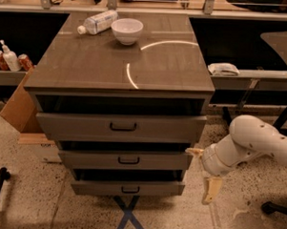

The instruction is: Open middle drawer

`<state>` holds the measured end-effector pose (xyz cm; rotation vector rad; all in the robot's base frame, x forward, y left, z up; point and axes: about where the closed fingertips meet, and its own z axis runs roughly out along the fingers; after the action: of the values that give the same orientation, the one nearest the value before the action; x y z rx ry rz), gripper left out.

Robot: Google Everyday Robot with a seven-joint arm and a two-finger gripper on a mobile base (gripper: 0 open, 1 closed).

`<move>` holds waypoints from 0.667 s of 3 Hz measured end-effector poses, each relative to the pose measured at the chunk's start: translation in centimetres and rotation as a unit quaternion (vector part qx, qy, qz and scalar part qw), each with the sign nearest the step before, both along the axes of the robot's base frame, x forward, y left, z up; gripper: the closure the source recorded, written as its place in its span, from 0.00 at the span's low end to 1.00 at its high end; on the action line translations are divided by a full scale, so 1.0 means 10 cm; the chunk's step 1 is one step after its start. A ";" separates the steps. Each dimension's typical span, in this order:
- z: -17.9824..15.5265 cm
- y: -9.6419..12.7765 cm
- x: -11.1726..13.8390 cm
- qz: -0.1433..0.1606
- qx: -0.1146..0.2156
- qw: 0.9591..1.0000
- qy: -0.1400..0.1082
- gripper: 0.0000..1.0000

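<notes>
Camera view: a grey-brown three-drawer cabinet (120,106) stands at the centre of the shot on a speckled floor. The middle drawer (98,160) sits just below centre, between the tall top drawer (85,127) and the slim bottom drawer (102,187), with its small dark handle (128,160) at the middle of its front. A dark gap shows above the front.

At 4 o'clock from the cabinet, the robot's white arm (257,140) reaches in from the right edge. Its pincer (198,175) hangs just beside the middle drawer's right end. The two tan fingers (211,188) are spread wide with nothing between them: one points left, level with the drawer's top corner, and the other points at the floor.

On the worktop (160,69), a white bowl (127,29) stands at 12 o'clock. A clear plastic bottle (97,22) lies on its side just beside the bowl at its 10 o'clock.

A cardboard box (17,108) leans at the cabinet's 9 o'clock. A blue tape cross (128,217) marks the floor at 6 o'clock.
</notes>
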<state>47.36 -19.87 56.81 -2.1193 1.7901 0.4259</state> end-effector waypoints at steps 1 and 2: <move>-0.22 0.26 0.12 0.023 0.015 0.999 -0.022 0.00; -0.52 0.49 0.29 0.037 0.035 0.998 -0.030 0.00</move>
<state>50.25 -14.93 51.59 -2.1310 1.6444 0.4327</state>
